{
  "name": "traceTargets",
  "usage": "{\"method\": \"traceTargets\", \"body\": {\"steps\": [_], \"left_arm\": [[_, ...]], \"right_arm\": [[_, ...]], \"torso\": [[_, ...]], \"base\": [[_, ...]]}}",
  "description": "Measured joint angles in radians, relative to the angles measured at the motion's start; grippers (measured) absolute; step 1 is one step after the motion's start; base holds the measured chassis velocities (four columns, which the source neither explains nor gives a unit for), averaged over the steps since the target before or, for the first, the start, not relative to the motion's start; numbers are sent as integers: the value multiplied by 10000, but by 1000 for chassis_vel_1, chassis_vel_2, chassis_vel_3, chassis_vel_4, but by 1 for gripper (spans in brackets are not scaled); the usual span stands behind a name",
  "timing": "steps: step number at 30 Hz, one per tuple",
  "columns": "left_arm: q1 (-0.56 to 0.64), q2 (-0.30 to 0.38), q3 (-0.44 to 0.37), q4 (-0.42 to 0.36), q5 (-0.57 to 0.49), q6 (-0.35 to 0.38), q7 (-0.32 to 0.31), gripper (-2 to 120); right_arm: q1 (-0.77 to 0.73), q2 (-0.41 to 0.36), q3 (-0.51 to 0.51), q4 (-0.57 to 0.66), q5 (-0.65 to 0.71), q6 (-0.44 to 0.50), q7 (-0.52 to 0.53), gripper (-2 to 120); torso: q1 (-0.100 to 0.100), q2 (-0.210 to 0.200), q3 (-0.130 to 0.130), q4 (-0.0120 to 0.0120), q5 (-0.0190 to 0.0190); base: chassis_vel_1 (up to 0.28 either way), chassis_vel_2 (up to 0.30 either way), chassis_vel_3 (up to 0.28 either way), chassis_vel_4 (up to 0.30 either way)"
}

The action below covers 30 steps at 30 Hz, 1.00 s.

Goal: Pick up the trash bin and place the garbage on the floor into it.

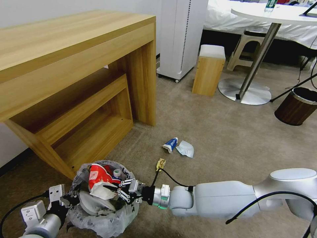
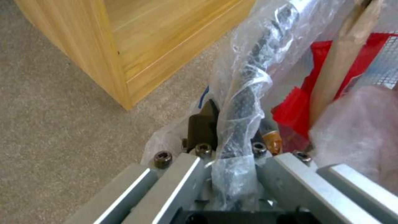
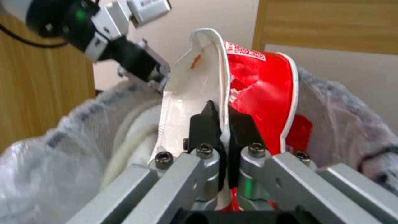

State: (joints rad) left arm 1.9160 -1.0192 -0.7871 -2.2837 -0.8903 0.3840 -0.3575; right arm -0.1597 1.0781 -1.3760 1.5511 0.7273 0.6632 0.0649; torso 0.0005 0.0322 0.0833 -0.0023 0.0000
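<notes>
The trash bin (image 1: pixel 105 215), lined with a crinkly whitish bag, is at the lower left, holding white slippers and a small bottle. My left gripper (image 1: pixel 71 198) is shut on its bagged rim (image 2: pixel 242 93). Over the bin's opening, my right gripper (image 1: pixel 123 191) is shut on the edge of a crushed red-and-white paper cup (image 3: pixel 257 93); the cup (image 1: pixel 98 177) stands partly inside the bin. More garbage lies on the beige carpet floor (image 1: pixel 214 132): a blue-white wrapper (image 1: pixel 170 144), a white tissue (image 1: pixel 185 148) and a small yellow wrapper (image 1: pixel 160 163).
A wooden desk (image 1: pixel 66 66) with a low shelf stands close behind the bin. Farther off are a wooden stool (image 1: pixel 209 69), a white appliance (image 1: pixel 180 36), a round table's metal base (image 1: pixel 244 91) and a dark brown bin (image 1: pixel 297 105).
</notes>
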Motion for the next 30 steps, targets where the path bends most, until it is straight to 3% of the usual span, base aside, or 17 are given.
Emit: {"method": "traceTargets", "body": {"steps": [7, 10, 20, 23, 30], "left_arm": [[-4, 14, 1, 18, -11, 0, 0, 0], [6, 25, -3, 21, -14, -1, 2, 0], [99, -8, -38, -52, 10, 6, 3, 0], [115, -42, -72, -61, 56, 6, 10, 0], [113, -74, -82, -70, 95, 2, 20, 0]], "right_arm": [[-106, -73, 180, -15, -35, -17, 47, 11], [-216, -183, 340, 198, -119, -69, 199, 30], [-316, -353, 1035, 852, -105, -305, 523, 63], [-468, -386, 1847, 1244, 69, -535, 945, 78], [-784, -603, 3245, 1786, 639, -1041, 1254, 99]], "torso": [[0, 0, 0, 1, 0], [1, 0, 0, 1, 0], [1, 0, 0, 0, 0], [0, 0, 0, 2, 0], [0, 1, 0, 0, 1]], "base": [[0, 0, 0, 0], [0, 0, 0, 0], [0, 0, 0, 0], [0, 0, 0, 0], [0, 0, 0, 0]]}}
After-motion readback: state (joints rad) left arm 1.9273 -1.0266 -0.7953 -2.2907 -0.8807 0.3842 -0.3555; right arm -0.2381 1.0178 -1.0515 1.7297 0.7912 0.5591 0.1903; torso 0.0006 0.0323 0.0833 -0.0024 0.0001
